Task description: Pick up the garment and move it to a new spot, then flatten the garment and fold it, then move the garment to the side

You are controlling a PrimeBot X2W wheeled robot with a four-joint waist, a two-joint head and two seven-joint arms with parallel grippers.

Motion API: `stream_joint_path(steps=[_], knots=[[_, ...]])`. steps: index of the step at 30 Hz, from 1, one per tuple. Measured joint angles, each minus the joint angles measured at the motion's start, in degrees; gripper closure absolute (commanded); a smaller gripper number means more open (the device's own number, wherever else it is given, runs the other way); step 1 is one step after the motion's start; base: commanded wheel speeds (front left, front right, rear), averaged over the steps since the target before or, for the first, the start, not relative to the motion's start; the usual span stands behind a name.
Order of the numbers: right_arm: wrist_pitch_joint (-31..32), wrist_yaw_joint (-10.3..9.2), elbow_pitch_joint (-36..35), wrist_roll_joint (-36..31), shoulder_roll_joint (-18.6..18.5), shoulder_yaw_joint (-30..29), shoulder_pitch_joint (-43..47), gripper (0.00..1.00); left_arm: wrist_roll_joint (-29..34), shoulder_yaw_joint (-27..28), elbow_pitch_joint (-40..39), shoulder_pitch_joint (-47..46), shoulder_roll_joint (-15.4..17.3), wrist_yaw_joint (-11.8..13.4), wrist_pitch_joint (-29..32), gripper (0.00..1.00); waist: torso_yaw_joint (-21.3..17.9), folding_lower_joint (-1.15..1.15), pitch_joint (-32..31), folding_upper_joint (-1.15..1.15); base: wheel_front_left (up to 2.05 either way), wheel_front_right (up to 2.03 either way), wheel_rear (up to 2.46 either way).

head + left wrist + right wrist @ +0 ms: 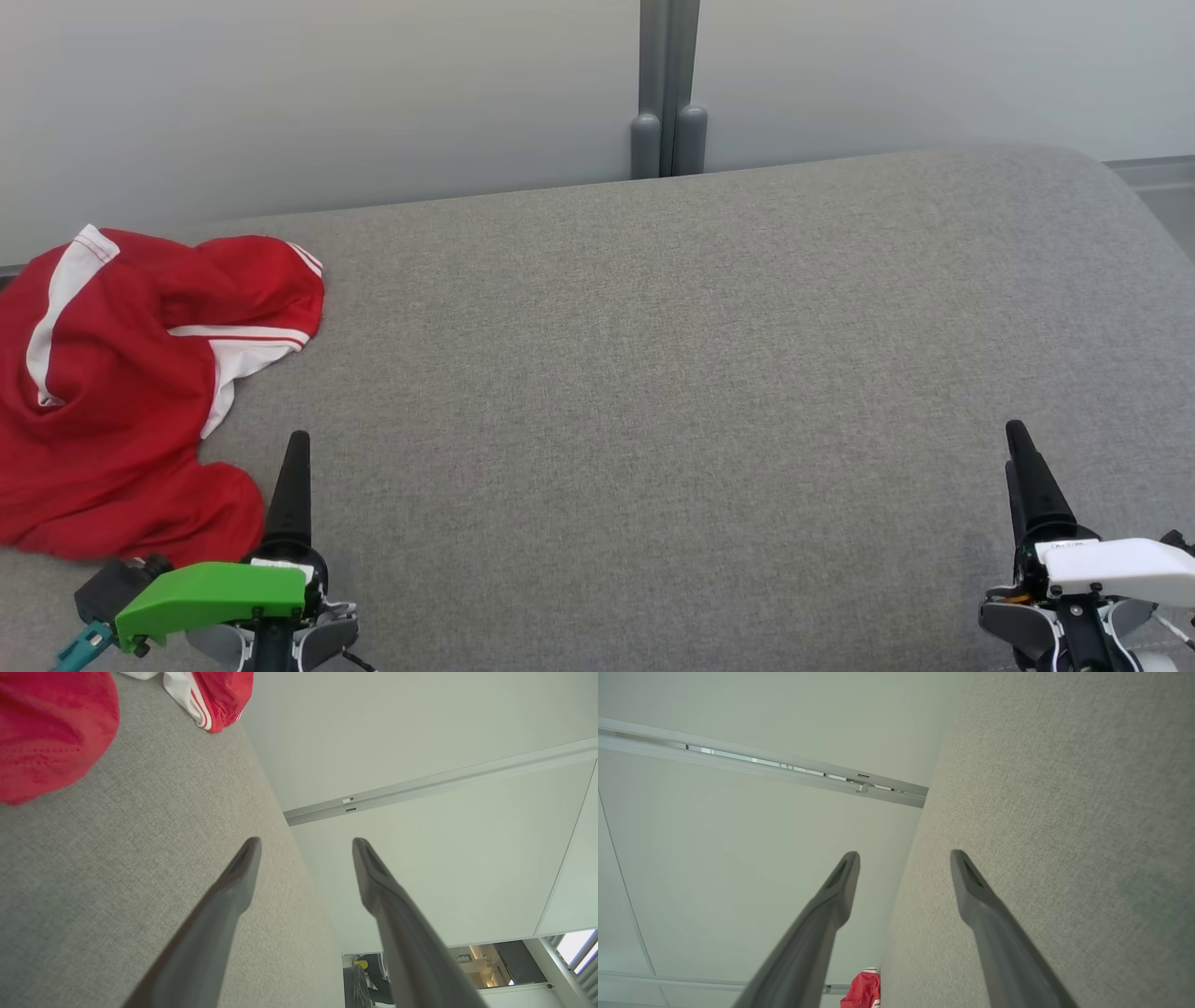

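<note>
The garment (121, 392) is a red piece with white stripes, lying crumpled at the far left of the grey fabric surface (653, 392). Just to its right, near the front edge, my left gripper (297, 467) is open and empty; its green wrist cover lies below the garment's lower edge. In the left wrist view the two fingers stand apart around my left gripper (306, 847), with the garment (51, 732) up at the top left. My right gripper (1019, 457) hovers at the lower right, open and empty, far from the garment. In the right wrist view my right gripper (903, 858) has spread fingers, with the garment (864, 991) small at the bottom.
A pale wall runs behind the surface, with a grey vertical post (667, 93) at its middle. The surface's far edge curves down at the right (1102, 177). Grey fabric stretches wide between the two grippers.
</note>
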Motion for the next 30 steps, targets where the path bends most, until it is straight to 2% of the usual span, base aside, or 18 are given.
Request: stream_joint_path(steps=[16,30], knots=[[-3.49,0.00,-5.57,-19.00,-0.26,0.83,0.91,0.00,17.98,-1.97,-5.24,0.53,0.03,3.57,-3.10,0.00,0.20,0.00,-0.17,0.00,0.00,0.00,0.00],[-6.05,0.01,-8.53,-35.27,-0.41,3.28,2.07,0.00,32.98,-3.25,-7.37,2.36,0.07,5.44,-5.63,0.00,0.24,0.00,-0.49,0.00,0.00,0.00,0.00]])
